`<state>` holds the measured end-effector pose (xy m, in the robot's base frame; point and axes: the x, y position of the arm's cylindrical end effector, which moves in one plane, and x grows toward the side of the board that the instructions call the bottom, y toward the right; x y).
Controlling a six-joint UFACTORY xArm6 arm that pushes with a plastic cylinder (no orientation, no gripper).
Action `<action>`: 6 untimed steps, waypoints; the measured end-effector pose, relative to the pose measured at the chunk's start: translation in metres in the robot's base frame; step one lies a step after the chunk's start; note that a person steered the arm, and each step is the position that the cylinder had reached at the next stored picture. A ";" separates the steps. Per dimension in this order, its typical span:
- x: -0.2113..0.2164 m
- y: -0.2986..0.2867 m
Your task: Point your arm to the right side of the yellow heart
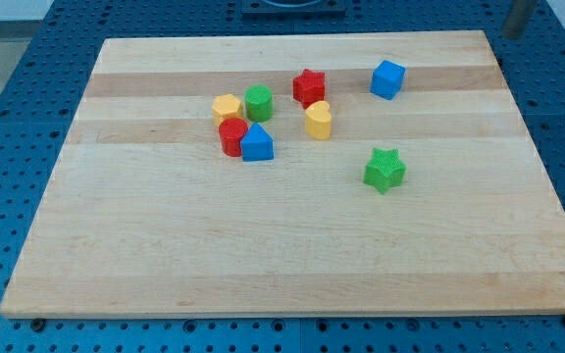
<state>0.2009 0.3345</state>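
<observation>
Yellow heart (319, 120): sitting toward the counter's (263, 255) far edge, right of centre, touching the red star (309, 86).
Cluster: yellow block (227, 106), green cylinder (258, 102), red block (231, 136), blue block (257, 143) huddling left of the heart.
Outliers: blue cube (387, 79) nearing the far-right corner; green star (385, 170) standing apart.
My tip: cannot tell; a grey rod (517, 18) is showing beyond the far-right corner.
Surround: blue pegboard (27, 78).

The rod (519, 18) was cut off by the view's top edge beyond the bench's (263, 255) far right corner, blurred, and I could not tell whether its visible lower end was my tip. The red block (231, 136) near the bench's far edge was partly hidden behind the blue block (257, 144), its shape unclear. The red star (309, 86) was partly covered by the yellow heart (319, 120).
</observation>
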 end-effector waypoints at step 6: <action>0.049 -0.002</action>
<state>0.2499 0.3324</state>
